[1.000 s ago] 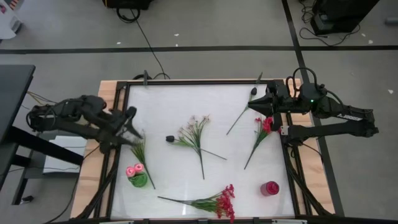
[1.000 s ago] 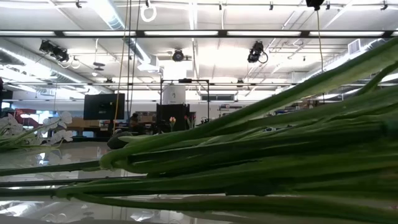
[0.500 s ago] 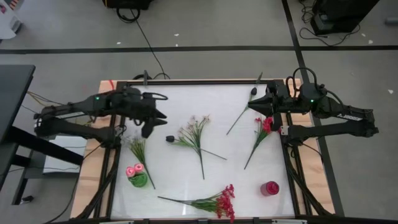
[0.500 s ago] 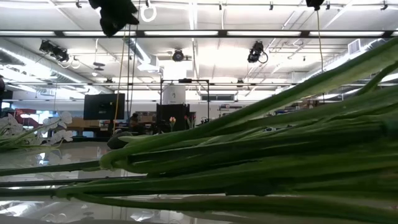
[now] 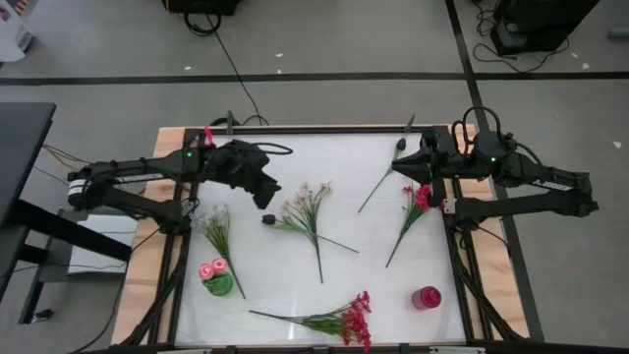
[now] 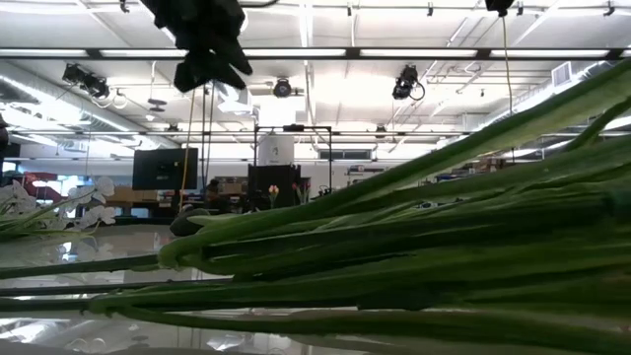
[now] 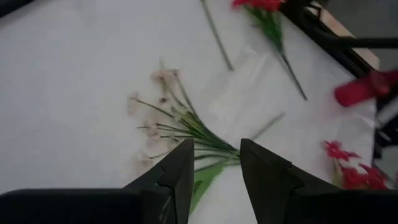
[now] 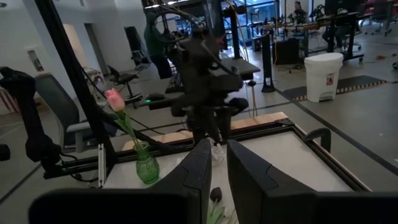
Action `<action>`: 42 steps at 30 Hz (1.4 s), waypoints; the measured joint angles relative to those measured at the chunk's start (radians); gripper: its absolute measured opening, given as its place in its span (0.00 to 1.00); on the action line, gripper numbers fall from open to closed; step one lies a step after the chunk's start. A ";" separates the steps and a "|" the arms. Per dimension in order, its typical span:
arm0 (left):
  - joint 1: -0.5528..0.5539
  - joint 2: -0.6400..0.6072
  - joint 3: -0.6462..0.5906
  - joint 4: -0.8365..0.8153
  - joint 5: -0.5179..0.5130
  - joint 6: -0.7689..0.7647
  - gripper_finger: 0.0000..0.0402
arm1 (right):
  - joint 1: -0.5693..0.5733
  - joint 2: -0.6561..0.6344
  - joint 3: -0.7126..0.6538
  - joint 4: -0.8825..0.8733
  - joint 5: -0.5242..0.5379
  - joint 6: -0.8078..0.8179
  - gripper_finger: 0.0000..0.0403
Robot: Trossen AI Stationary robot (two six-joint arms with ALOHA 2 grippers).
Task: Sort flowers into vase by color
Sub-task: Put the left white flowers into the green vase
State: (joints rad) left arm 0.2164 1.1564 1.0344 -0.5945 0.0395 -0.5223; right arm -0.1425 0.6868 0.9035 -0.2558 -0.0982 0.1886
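Observation:
My left gripper [image 5: 267, 195] [image 7: 216, 165] hangs open over the table's middle left, near the blossoms of the pale white sprig [image 5: 305, 211] [image 7: 177, 121], touching nothing. It shows at the top of the low view [image 6: 207, 59]. The sprig lies flat on the table. My right gripper [image 5: 396, 167] [image 8: 219, 168] waits slightly open at the far right. Pink rosebuds stand in a green vase [image 5: 218, 278] [image 8: 147, 165]. Red sprays lie at the right [image 5: 415, 206] and at the near edge [image 5: 339, 320]. A leafy stem lies at the left [image 5: 218, 234] and a dark bud at the far right [image 5: 378, 185].
A red vase [image 5: 427, 297] [image 7: 364, 90] stands near the table's near right corner. A dark bud [image 5: 267, 219] lies beside the white sprig. Green stems [image 6: 394, 256] fill the foreground of the low view. A black frame rail [image 5: 187, 177] runs along the table's edges.
My left gripper has swung from the table's left edge, beside the leafy stem, toward the right, and now hangs near the white sprig's blossoms. In the low view it has come down into the picture from the top. The flowers have stayed where they were.

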 joint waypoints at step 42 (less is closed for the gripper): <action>-0.324 0.143 0.000 -0.645 -0.052 -1.319 0.31 | -0.081 0.014 0.000 -0.087 0.262 0.215 0.18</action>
State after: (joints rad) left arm -0.1075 1.2998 1.0344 -1.2396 -0.0129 -1.8413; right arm -0.2236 0.7007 0.9035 -0.3431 0.1639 0.4036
